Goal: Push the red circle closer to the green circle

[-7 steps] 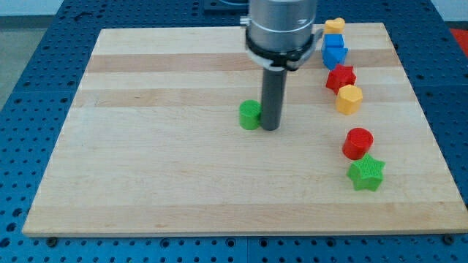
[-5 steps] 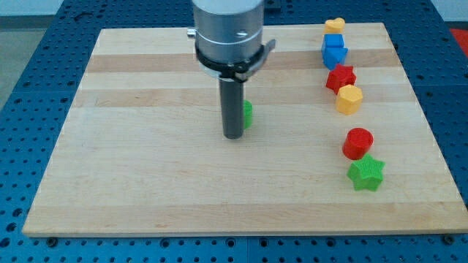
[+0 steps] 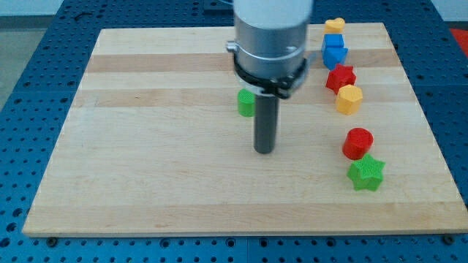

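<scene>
The red circle (image 3: 358, 142) lies at the view's right on the wooden board (image 3: 146, 161), just above the green star (image 3: 365, 173). The green circle (image 3: 246, 103) lies near the board's middle, partly hidden behind the rod. My tip (image 3: 264, 150) rests on the board below and slightly right of the green circle, well to the left of the red circle, touching neither.
At the view's upper right stands a column of blocks: a yellow block (image 3: 335, 25), a blue block (image 3: 334, 50), a red star (image 3: 340, 77) and a yellow hexagon (image 3: 349, 98). The arm's grey body (image 3: 270, 36) hangs over the board's upper middle.
My tip has swung from the green circle's right to its left, then down and right to below it. The green circle has shifted slightly upward. The red circle has not moved.
</scene>
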